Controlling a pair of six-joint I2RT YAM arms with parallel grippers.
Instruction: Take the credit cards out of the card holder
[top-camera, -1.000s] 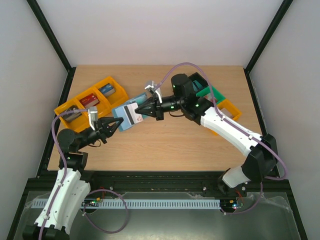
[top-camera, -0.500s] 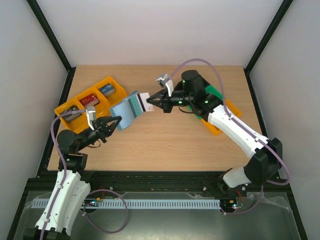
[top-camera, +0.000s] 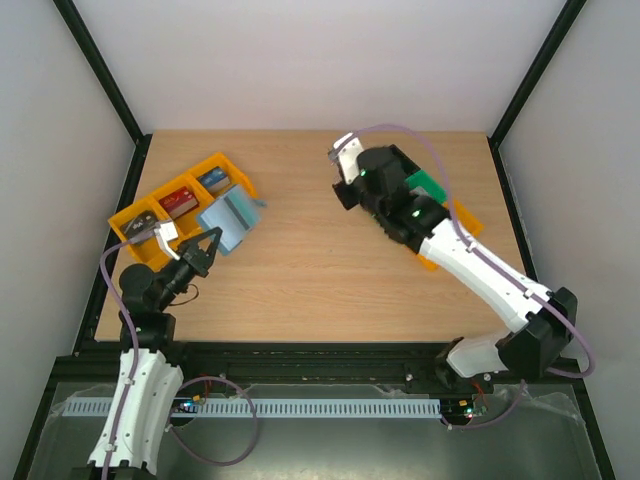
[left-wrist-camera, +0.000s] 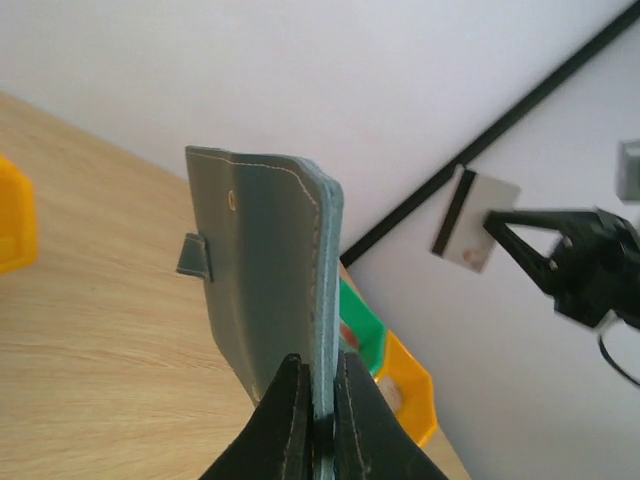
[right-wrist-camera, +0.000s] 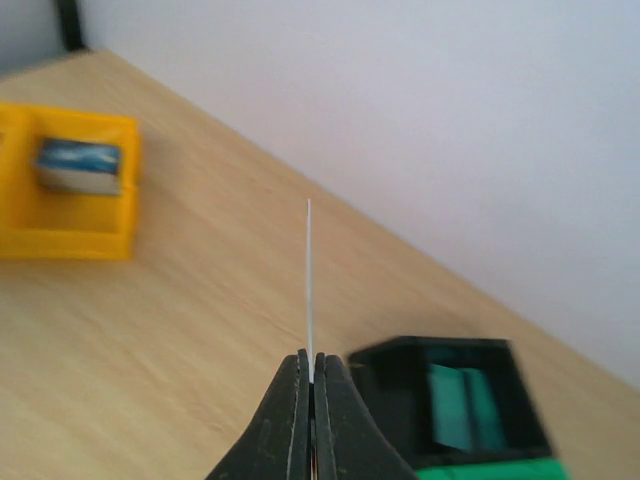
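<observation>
Pulled clear of the card holder since a second ago, one credit card is pinched edge-on in the right gripper, now upper centre of the overhead view. At left, the left gripper clamps the holder upright beside the orange tray.
</observation>
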